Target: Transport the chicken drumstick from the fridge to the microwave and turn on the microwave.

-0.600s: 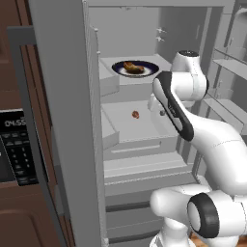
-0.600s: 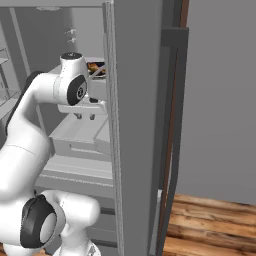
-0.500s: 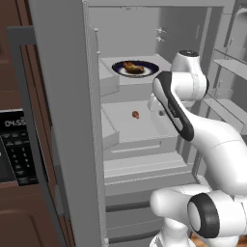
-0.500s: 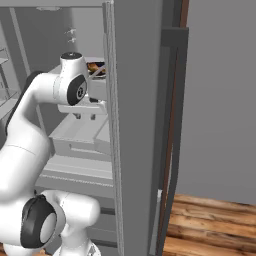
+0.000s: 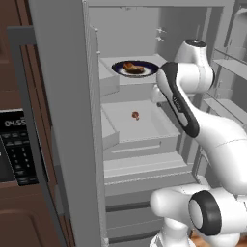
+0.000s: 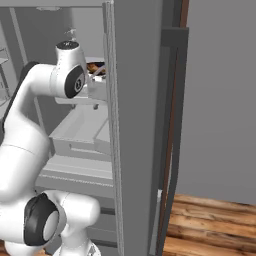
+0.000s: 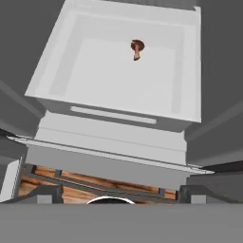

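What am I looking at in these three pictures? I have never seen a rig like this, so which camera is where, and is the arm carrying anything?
All three are rendered pictures of a simulated kitchen. A white robot arm on a driving base reaches into an open fridge. Two cameras ride on the base, behind the arm to its left and right. The third sits on the hand and looks down into a pale drawer holding a small reddish-brown item.

On the shelf above lies a dark plate with the chicken drumstick. The black microwave is left of the fridge. The gripper stands open and holds nothing.
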Tool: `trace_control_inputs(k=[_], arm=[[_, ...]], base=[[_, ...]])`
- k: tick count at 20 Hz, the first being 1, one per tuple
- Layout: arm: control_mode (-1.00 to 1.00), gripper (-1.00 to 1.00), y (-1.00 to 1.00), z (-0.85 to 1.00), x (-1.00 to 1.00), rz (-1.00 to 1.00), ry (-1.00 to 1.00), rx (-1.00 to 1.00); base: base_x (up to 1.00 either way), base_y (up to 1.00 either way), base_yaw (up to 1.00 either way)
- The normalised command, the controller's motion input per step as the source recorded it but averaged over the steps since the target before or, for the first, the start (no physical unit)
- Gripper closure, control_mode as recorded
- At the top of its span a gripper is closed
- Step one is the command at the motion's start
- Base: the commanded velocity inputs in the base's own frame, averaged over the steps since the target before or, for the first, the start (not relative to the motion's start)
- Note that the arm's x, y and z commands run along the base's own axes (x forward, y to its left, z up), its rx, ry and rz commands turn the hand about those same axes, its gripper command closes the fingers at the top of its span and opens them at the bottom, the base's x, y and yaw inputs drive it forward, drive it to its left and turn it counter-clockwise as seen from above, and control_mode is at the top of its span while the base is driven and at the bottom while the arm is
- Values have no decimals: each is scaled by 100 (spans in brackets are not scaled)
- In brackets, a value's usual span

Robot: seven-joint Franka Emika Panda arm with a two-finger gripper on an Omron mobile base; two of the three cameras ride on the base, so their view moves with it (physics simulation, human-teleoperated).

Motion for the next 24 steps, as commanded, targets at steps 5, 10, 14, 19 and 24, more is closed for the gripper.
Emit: trace_control_inputs(k=[5, 10, 14, 19, 24], arm=[[-100, -100, 0, 47, 10, 3, -7, 0], [-100, -100, 0, 28, 23, 5, -7, 0], [-100, -100, 0, 30, 39, 8, -8, 0], [-100, -100, 0, 28, 25, 11, -20, 0], [-100, -100, 0, 12, 29, 9, -10, 0]], base=[[0, 0, 0], [0, 0, 0], [0, 0, 0], [0, 0, 0], [0, 0, 0]])
